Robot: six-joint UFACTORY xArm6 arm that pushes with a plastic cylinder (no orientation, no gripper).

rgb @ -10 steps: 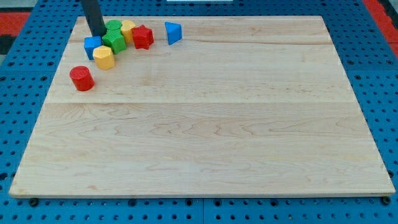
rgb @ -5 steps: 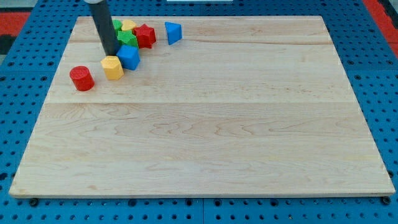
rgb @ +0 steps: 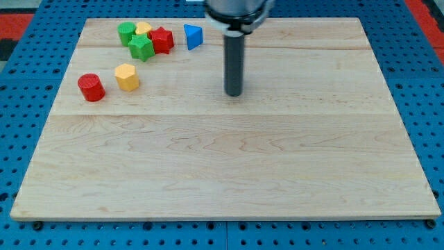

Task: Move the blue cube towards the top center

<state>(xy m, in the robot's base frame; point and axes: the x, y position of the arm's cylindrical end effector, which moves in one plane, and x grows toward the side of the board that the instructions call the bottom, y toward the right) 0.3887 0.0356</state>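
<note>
The blue cube does not show anywhere on the wooden board [rgb: 222,160]; I cannot tell whether it is hidden behind the rod. My tip [rgb: 234,94] rests on the board a little above the middle and right of all the visible blocks. The nearest block is a blue wedge-shaped block [rgb: 193,36], up and to the left of the tip.
At the view's top left are a green cylinder [rgb: 125,30], a yellow block [rgb: 143,28], a green star [rgb: 141,47] and a red star [rgb: 161,40], packed close. A yellow hexagonal block [rgb: 126,76] and a red cylinder [rgb: 91,87] lie below them.
My tip swept from the top-left cluster rightwards to the board's upper middle. The blue cube, earlier pushed right past the yellow hexagonal block, is no longer visible. The green star shifted slightly.
</note>
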